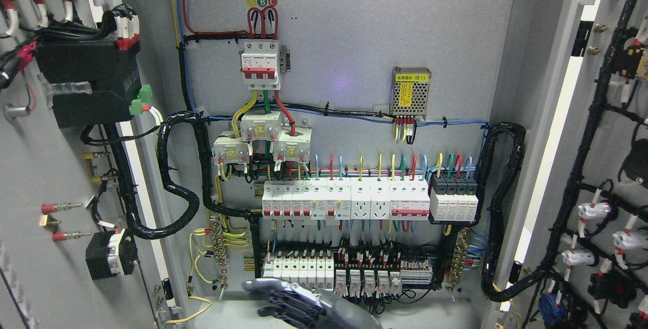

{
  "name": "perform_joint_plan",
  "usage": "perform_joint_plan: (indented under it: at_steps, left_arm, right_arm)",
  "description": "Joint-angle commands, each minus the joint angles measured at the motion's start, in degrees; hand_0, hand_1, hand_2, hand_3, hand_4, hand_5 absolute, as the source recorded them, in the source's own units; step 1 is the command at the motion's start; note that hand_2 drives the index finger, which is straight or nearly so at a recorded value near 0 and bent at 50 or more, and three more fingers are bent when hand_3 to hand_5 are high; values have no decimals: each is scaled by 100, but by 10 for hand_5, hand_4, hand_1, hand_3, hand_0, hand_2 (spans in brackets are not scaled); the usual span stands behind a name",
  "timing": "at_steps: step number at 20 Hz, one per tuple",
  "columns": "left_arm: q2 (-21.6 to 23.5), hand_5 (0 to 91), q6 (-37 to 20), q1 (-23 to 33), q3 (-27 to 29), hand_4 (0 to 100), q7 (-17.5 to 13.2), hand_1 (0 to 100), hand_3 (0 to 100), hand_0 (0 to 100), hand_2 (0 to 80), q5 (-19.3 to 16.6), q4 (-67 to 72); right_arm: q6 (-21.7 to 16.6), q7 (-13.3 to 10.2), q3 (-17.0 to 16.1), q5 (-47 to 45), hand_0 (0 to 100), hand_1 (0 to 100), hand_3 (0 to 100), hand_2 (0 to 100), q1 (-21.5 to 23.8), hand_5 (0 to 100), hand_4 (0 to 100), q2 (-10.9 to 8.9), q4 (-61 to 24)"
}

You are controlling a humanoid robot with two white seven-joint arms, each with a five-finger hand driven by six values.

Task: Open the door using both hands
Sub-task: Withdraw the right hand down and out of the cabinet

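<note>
1. A hand (304, 303) is cut off by the bottom edge; it is the right hand.
2. Both open doors, left door (45, 167) and right door (607, 141), run past the side edges.

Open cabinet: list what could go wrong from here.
1. A hand shows at the bottom edge, close under the lowest row of breakers; lifting it could flip a switch or bump the relays.
2. Loose yellow wires hang at the lower left; fingers moving that way might snag them.
3. Both doors, left door and right door, carry cable bundles on their inner faces; pushing them wider might strain those.
</note>
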Motion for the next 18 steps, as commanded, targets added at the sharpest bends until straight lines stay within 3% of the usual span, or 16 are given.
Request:
perform_joint_plan:
  at_steps: [1,3,5,7,10,12,14,18]
  left_arm:
    - [21,0,-136,71,-435,0,-26,0,0,0,0,-37,-614]
    - [65,0,-136,386,-927,0,-114,0,0,0,0,-29,-1866]
    - [205,0,-127,1149,-1410,0,-211,0,0,0,0,-29,-4156]
    - [712,0,-74,1914,-1946,0,-246,0,0,0,0,-29,-6504]
    - [1539,0,-100,2610,-2492,0,-264,0,0,0,0,-20,-9205]
    - [2092,0,-197,2892,-2616,0,-334,0,0,0,0,-2,-10552]
    - [2428,0,-861,2885,-2608,0,-343,0,0,0,0,-2,-11259]
    - [2788,0,-3154,2586,-2625,0,-361,0,0,0,0,-11,-11340]
  right_arm:
    - [-905,-594,-1458,-29,0,0,0,0,1515,0,0,-1202,-1068]
    - [-1196,-656,-1678,-38,0,0,0,0,1901,0,0,-1299,-1357]
    - [-1442,-656,-1889,-55,0,0,0,0,2332,0,0,-1369,-1735]
    - [-1793,-657,-2048,-55,0,0,0,0,2570,0,0,-1317,-1921]
    - [-2505,-665,-2066,-64,0,0,0,0,2615,0,0,-1220,-1939]
    - [-2778,-665,-2127,-73,0,0,0,0,2633,0,0,-1220,-1948]
    - [-2955,-665,-2372,-81,0,0,0,0,2746,0,0,-1211,-1957]
    - [-3219,-674,-2680,-694,0,0,0,0,3265,0,0,-1203,-2053]
